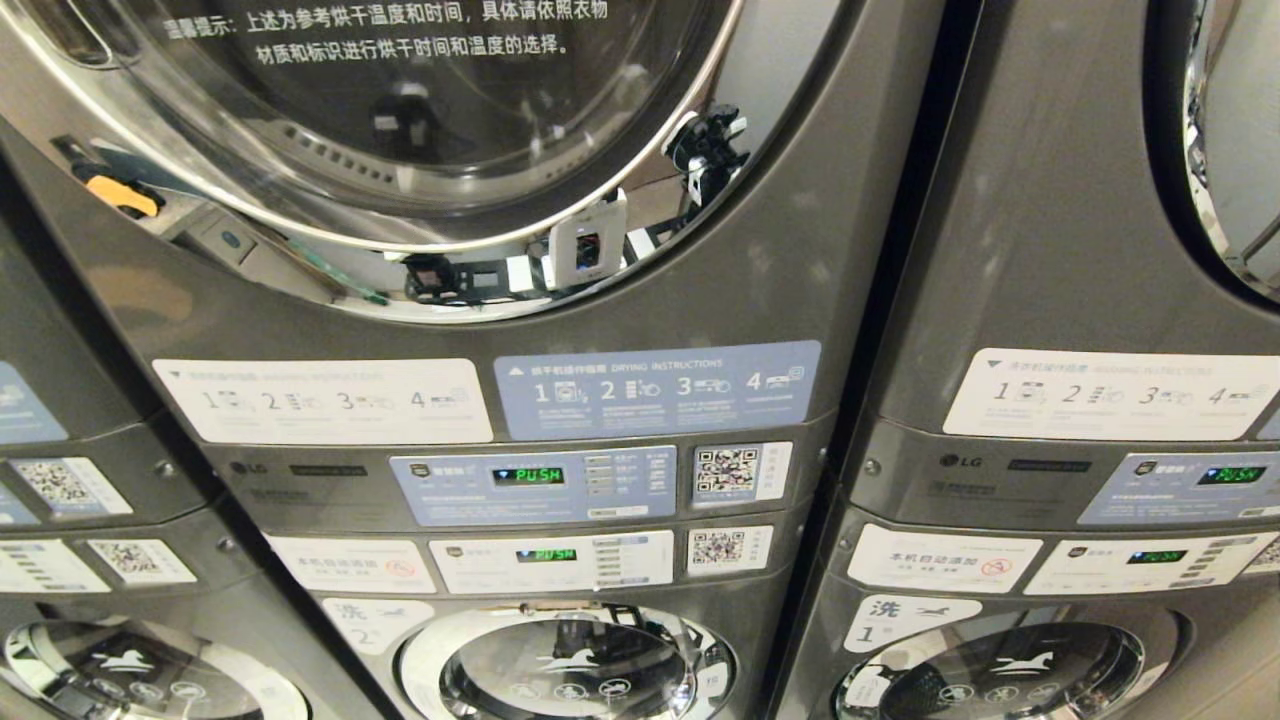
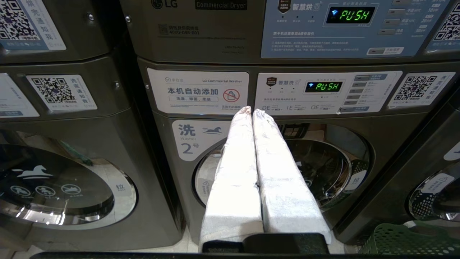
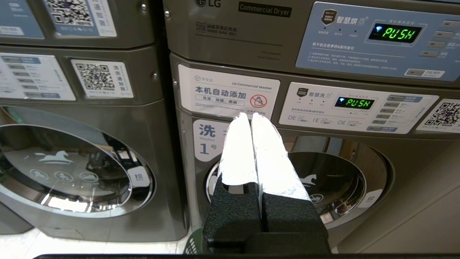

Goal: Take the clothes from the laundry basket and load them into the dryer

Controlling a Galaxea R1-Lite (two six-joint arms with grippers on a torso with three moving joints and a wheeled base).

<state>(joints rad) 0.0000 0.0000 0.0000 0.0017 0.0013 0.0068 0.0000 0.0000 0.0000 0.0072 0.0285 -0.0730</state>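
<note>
The dryer (image 1: 620, 300) is the upper grey machine in the middle stack, and its round glass door (image 1: 400, 120) is closed. A corner of the green lattice laundry basket (image 2: 406, 239) sits on the floor before the washers; a sliver of that laundry basket (image 3: 192, 248) also shows in the right wrist view. The clothes are out of view. My left gripper (image 2: 251, 109) is shut and empty, its white-wrapped fingers (image 2: 233, 162) slanting down toward washer 2. Facing washer 1, my right gripper (image 3: 248, 116) is also shut and empty. Neither arm shows in the head view.
Stacked grey machines fill the view: washer 2 (image 2: 287, 172) below the dryer, washer 1 (image 3: 323, 180) to its right, another stack (image 2: 54, 180) to the left. All doors are closed. Control panels show green PUSH displays (image 1: 528, 476). Pale floor tiles (image 2: 179, 244) run along the machines' feet.
</note>
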